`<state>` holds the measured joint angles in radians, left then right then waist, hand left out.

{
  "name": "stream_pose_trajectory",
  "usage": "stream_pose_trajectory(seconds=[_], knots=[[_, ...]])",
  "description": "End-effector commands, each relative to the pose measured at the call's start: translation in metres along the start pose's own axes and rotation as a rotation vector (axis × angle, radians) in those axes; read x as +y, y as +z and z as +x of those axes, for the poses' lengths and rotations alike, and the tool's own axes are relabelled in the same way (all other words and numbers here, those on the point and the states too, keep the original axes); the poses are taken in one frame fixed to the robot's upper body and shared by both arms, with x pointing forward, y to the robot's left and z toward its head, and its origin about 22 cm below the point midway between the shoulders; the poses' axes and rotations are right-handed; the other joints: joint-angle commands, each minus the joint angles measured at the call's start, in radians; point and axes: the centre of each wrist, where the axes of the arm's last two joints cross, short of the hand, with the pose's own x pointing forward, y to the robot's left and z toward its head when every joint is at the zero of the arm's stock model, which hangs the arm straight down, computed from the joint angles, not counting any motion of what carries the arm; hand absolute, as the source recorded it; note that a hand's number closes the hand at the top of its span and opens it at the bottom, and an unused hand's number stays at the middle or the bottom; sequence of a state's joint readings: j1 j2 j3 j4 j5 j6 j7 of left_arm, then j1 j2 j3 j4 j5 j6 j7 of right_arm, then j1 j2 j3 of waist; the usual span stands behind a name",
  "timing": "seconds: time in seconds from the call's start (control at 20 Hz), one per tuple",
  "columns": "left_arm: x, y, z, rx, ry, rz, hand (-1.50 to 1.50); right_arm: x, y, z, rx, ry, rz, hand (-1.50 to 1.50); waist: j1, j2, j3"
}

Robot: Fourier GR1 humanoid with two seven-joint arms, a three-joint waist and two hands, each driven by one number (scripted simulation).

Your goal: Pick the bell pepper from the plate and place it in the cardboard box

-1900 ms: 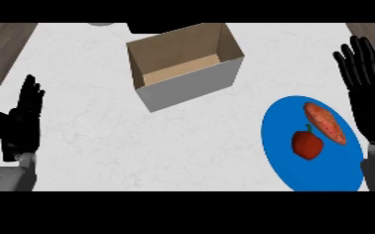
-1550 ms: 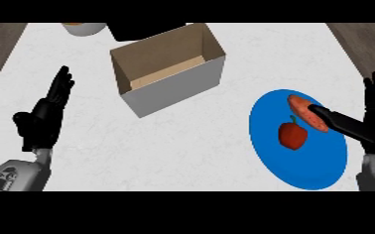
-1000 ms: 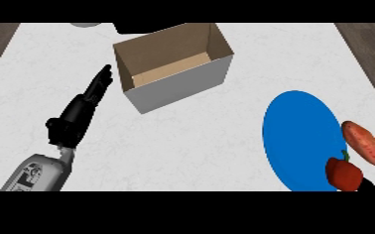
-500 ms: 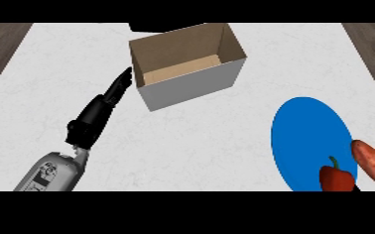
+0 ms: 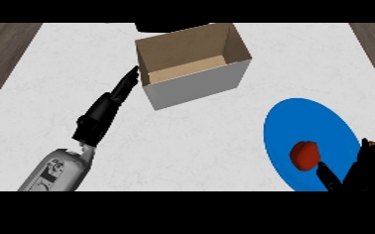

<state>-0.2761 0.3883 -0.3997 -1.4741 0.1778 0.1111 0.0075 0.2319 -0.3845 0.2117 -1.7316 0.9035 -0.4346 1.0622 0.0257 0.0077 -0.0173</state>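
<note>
The red bell pepper [image 5: 305,154] sits on the blue plate [image 5: 293,124], just left of the right hand [image 5: 350,177], whose spread fingers [image 5: 327,174] point toward it without gripping. Across the white bench [image 5: 219,139], the left hand [image 5: 106,110] lies flat, straight fingertips at the cardboard box [image 5: 192,65].

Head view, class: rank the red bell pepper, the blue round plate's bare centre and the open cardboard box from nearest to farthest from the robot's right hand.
1. Red bell pepper, just left of the right hand.
2. Blue round plate, bare centre, up-left.
3. Open cardboard box, far upper left.
</note>
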Motion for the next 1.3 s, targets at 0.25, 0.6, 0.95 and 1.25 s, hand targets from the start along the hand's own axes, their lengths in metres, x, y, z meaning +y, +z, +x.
stream_pose_trajectory(seconds=[0.25,0.6,0.95,1.25], knots=[[-0.012,-0.007,0.001,0.006,0.031,0.020,0.00,-0.010,0.050,0.090,0.146,0.093,-0.006,-1.50,-0.016,-0.005,0.014],[-0.002,-0.008,0.006,0.007,0.032,0.017,0.00,0.011,0.043,0.102,0.215,0.120,0.032,-1.50,-0.023,-0.006,0.016],[-0.007,0.015,-0.002,0.011,0.019,-0.022,0.00,0.011,0.044,0.122,0.180,0.121,-0.019,-1.50,-0.018,-0.008,0.017],[0.014,0.003,0.008,0.009,0.020,0.023,0.00,0.016,0.047,0.111,0.195,0.162,0.010,-1.50,-0.025,-0.009,0.017]])
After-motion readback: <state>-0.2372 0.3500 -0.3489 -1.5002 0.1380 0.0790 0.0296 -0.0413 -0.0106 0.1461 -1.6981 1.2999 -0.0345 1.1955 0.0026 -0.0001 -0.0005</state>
